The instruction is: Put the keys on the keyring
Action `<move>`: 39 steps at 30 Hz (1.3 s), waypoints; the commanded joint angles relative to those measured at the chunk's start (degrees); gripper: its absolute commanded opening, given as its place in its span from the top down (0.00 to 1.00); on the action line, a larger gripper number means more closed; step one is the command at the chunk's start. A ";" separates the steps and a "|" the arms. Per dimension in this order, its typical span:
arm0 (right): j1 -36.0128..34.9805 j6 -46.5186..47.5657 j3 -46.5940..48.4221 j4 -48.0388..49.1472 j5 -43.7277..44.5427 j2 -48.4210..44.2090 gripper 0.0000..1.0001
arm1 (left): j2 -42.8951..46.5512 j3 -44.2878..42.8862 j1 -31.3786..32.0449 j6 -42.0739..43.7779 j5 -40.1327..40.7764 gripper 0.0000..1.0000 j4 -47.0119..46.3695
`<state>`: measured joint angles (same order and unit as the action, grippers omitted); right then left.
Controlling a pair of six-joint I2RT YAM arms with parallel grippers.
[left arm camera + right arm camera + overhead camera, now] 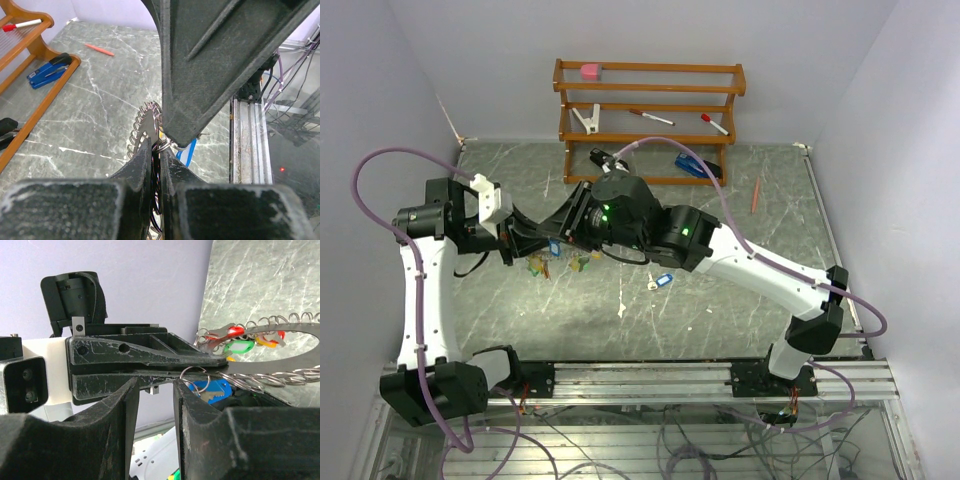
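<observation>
One keyring point(144, 124) pinched by left gripper point(157, 150), one blue key point(216, 389) at right gripper point(155, 385), grip unclear, one loose key point(663, 281)

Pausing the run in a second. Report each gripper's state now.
Left gripper: jaws closed on the keyring.
Right gripper: jaws partly apart, blue key at their tip; whether it is held cannot be told.

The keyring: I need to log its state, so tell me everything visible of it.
The keyring is a flat grey metal ring with wire loops along its rim. The left gripper clamps its edge. Keys with red, green and yellow tags hang from its rim. A blue-tagged key sits by the clamped edge.
</observation>
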<state>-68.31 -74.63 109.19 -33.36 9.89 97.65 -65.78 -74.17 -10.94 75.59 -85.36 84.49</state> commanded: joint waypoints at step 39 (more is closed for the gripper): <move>3.01 44.25 -14.98 -6.80 18.28 -23.26 0.00 | -23.37 -41.50 6.01 -15.33 -5.59 0.93 0.28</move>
<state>-65.32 -39.00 98.39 -43.86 26.79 74.74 -84.75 -103.79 -6.44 67.44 -85.95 84.42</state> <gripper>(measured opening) 0.993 0.124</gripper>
